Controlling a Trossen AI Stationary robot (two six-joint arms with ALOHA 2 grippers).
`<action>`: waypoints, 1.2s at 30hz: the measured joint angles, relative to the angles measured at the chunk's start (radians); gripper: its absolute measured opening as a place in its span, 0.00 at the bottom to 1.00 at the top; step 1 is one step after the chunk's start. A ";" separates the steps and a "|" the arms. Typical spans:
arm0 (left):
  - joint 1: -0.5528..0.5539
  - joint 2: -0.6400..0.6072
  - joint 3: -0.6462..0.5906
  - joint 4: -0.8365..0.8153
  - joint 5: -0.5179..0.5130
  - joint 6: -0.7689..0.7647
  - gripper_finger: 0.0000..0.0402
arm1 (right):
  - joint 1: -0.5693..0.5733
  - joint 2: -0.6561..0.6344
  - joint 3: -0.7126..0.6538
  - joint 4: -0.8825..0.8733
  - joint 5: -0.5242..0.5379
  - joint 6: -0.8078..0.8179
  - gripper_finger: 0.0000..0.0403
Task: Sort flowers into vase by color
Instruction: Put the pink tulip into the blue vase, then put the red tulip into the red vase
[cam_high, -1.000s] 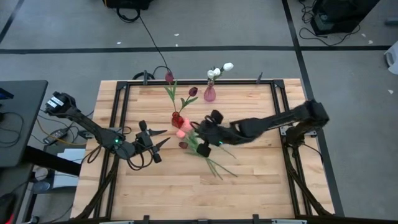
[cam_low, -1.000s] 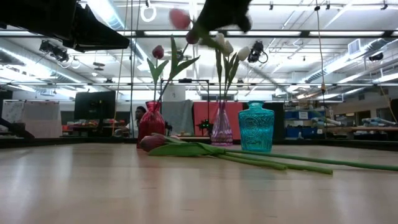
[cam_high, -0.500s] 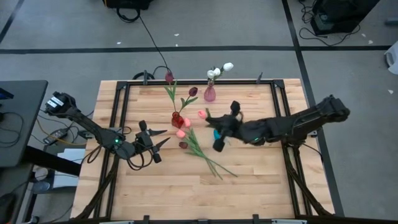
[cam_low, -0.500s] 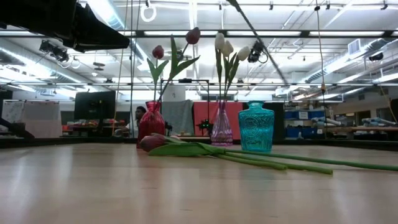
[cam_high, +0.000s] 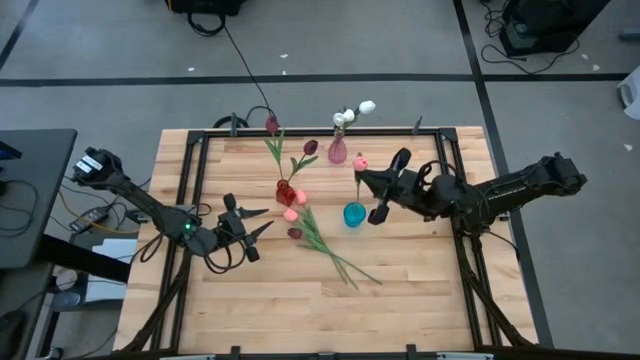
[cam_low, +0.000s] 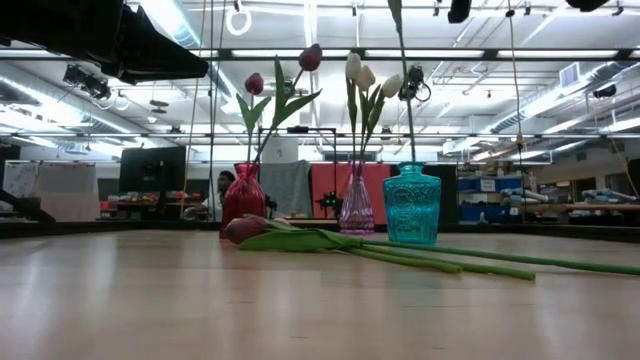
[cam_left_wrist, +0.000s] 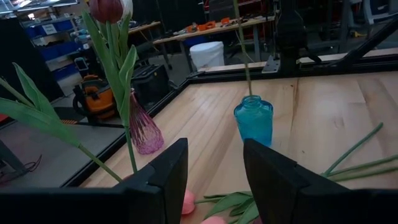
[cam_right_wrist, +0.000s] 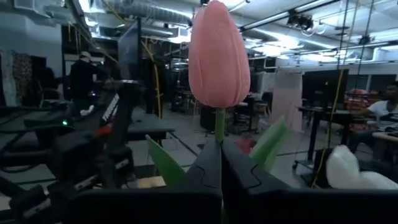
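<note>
Table: pale butcher-block wood (cam_high: 250, 300) with visible plank seams, edged by a black metal frame.
Right gripper: (cam_high: 372, 180) sits over the right half of the table, beside the teal vase; its two dark fingers are pressed together on a thin green stem, as the right wrist view shows.
Held tulip: smooth pink bud (cam_right_wrist: 219, 55), egg-shaped and tapering to a point, upright above the fingers with two green blade leaves beside the stem; from above its head (cam_high: 360, 162) lies near the gripper, and its stem runs down into the teal vase in the low view.
Teal vase: translucent blue-green glass (cam_low: 412, 205), patterned body with a short narrow neck; stands on the table right of centre (cam_high: 354, 214).
Red vase: glossy dark red glass (cam_low: 243, 202), flared at the base, holding two maroon tulips (cam_low: 310, 57) on long stems with broad leaves.
Purple vase: clear violet glass (cam_low: 357, 208), slender neck, ribbed flaring skirt, at the far edge; holds white tulips (cam_low: 353, 67).
Loose flowers: a bundle lies flat on the wood (cam_high: 325, 240) between red vase and teal vase, stems fanned toward the near side; a maroon head (cam_low: 244, 230) and pink heads (cam_high: 291, 214) show at its end.
Left gripper: (cam_high: 256, 226) is held well above the left part of the table, fingers spread apart with nothing between them, near the bundle's pink heads.
</note>
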 joint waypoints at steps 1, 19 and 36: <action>0.000 0.000 0.000 0.000 0.000 0.000 0.40 | -0.006 -0.005 -0.010 0.002 -0.001 0.002 0.00; 0.000 0.000 0.000 -0.003 0.000 0.000 0.40 | -0.006 -0.019 -0.070 -0.350 0.024 0.292 0.30; 0.000 0.000 0.000 0.002 0.000 -0.053 0.40 | 0.226 0.293 0.173 -0.968 -0.197 0.855 0.33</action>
